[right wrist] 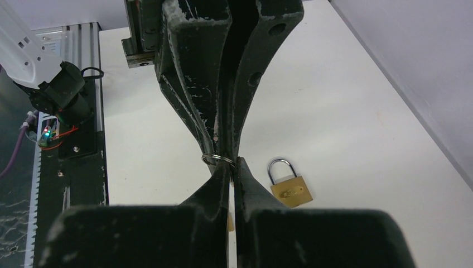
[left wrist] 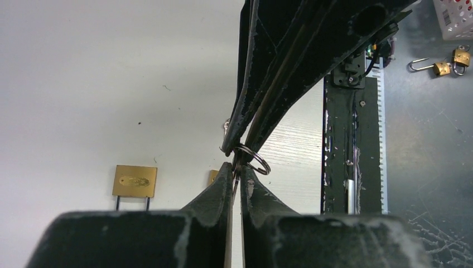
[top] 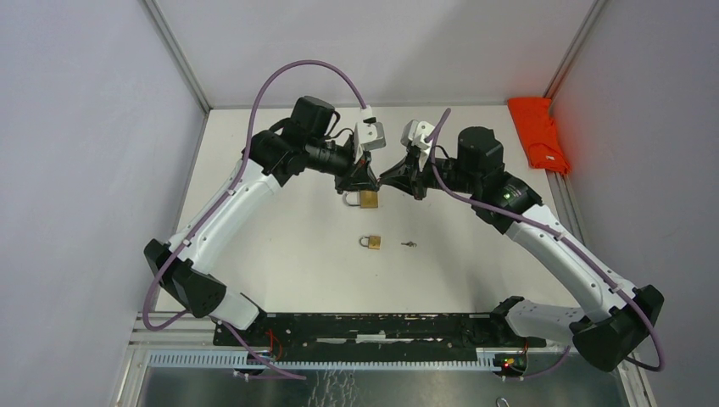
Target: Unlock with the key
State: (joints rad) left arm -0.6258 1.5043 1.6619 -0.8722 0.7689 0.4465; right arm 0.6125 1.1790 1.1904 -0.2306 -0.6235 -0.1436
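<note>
Up in the corner of your left wrist view there's a white perforated basket [left wrist: 458,15]; what's inside it you can't see. Two small brass padlocks [left wrist: 442,68] lie outside it on the dark surface.

Now the middle of the white table [top: 280,246]: your two arms meet tip to tip above it. The key ring [right wrist: 217,159], a thin loop of bright wire, sits right at that meeting point. Your right gripper [right wrist: 231,166] is clamped tight, its scuffed black fingers pinching the metal at the ring. Your left gripper [left wrist: 235,170] shows only a hairline slit with a thin strip of metal in it; whether it bites on that strip, you can't tell from here.

Directly below the joined tips lies a brass padlock [top: 368,200], a square body with a steel shackle, flat on the table. A second padlock [top: 371,242] lies nearer your bases, and a loose key [top: 409,245] sits just to its right, apart from it. Over at the far right edge there's a crumpled orange cloth [top: 537,134].
</note>
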